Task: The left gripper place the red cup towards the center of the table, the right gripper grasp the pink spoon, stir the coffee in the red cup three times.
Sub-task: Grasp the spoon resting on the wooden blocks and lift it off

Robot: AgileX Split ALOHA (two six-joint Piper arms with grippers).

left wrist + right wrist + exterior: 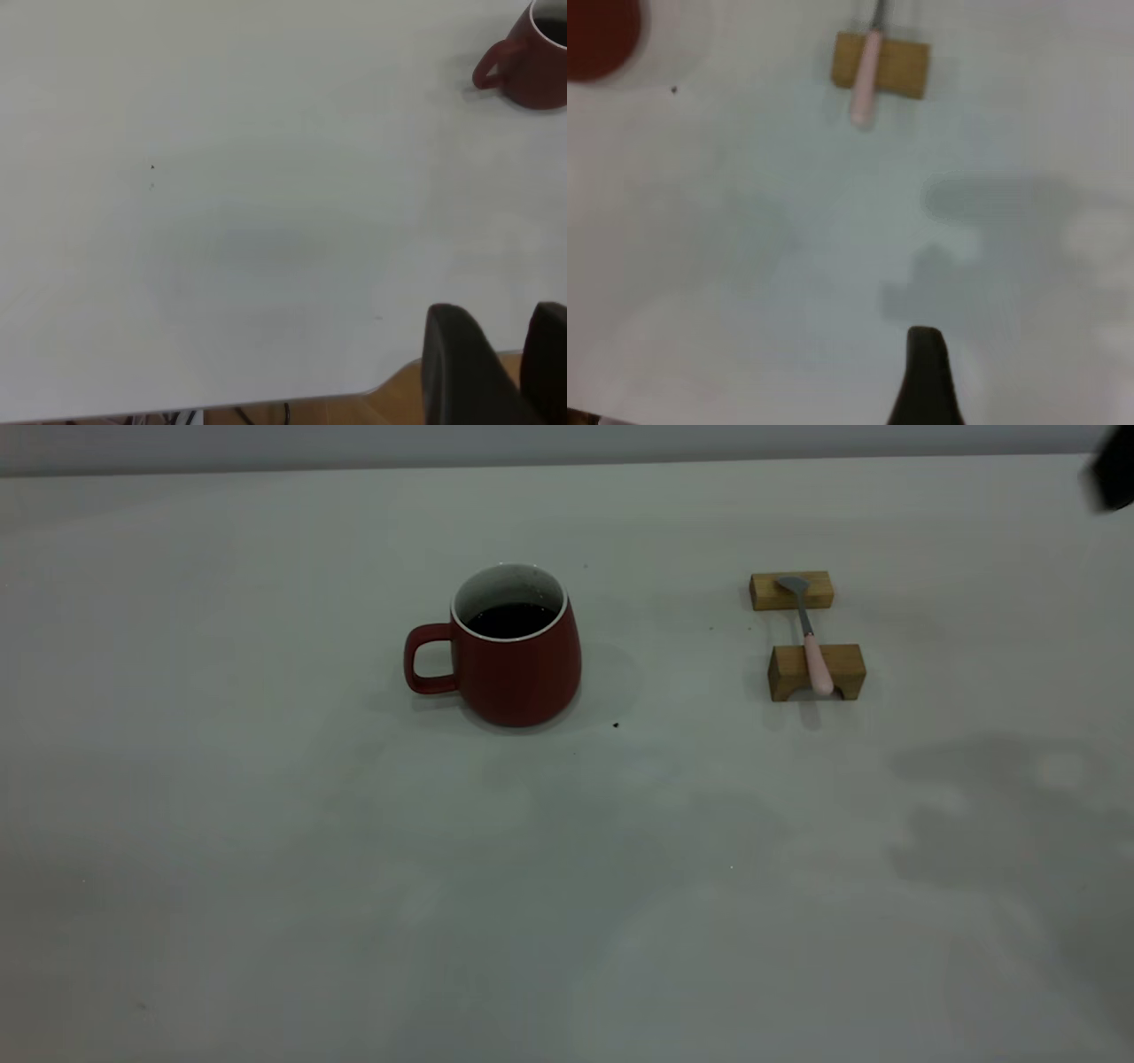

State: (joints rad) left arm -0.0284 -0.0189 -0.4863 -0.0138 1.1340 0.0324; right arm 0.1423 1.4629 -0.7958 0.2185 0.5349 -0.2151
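The red cup (pixel 516 654) with the coffee (pixel 510 619) is standing near the middle of the table (pixel 266 868), with wide bare surface around it. The pink spoon (pixel 813 646) is lying across two wooden blocks (pixel 816 671), well apart from the cup. The left gripper (pixel 503 363) is hanging over the table's edge, fingers (pixel 461 367) apart and holding nothing. Of the right gripper, only one finger (pixel 926 381) is showing.
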